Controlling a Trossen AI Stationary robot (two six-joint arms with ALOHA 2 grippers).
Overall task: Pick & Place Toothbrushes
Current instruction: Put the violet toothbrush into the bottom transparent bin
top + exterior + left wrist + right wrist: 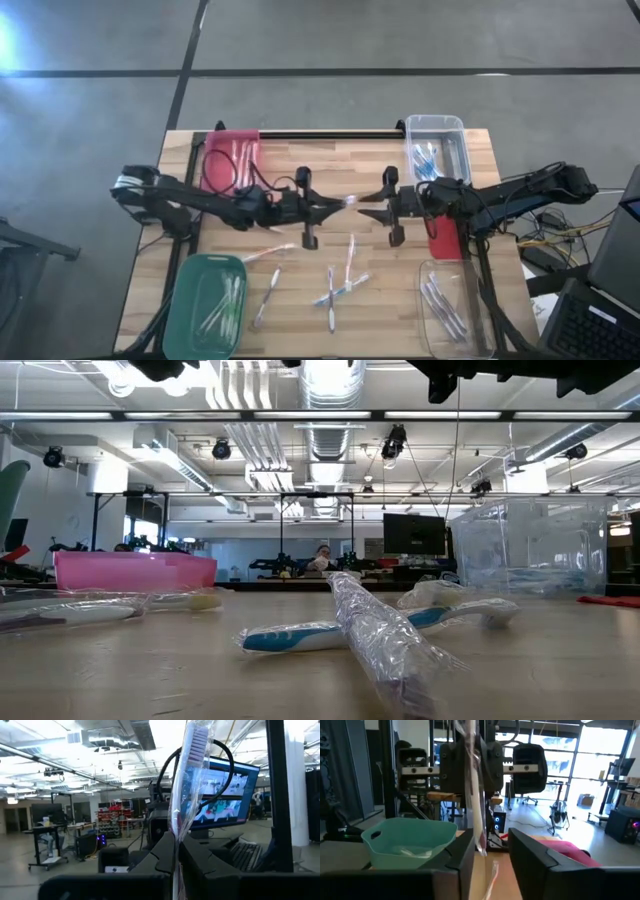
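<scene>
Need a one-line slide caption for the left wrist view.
Left pincer shut on a wrapped pink-bristled toothbrush, held upright against the lab background.

We see a gray concrete floor (pixel 330 40) crossed by dark seams around the wooden counter (pixel 320 165). Looking level across it, we find a large open workshop under an exposed ceiling with silver ducts (pixel 325 385), pipes and long rows of bright strip lights (pixel 420 416). A dark monitor (pixel 413 533) stands in the distance, and a person (pixel 322 557) sits far back. Elsewhere we see a lit computer screen (pixel 225 795) above a keyboard (pixel 245 855), red shelving (pixel 112 815) and workbenches. Tall windows (pixel 590 765) let in daylight beside a black office chair (pixel 527 770) on a shiny floor.
</scene>
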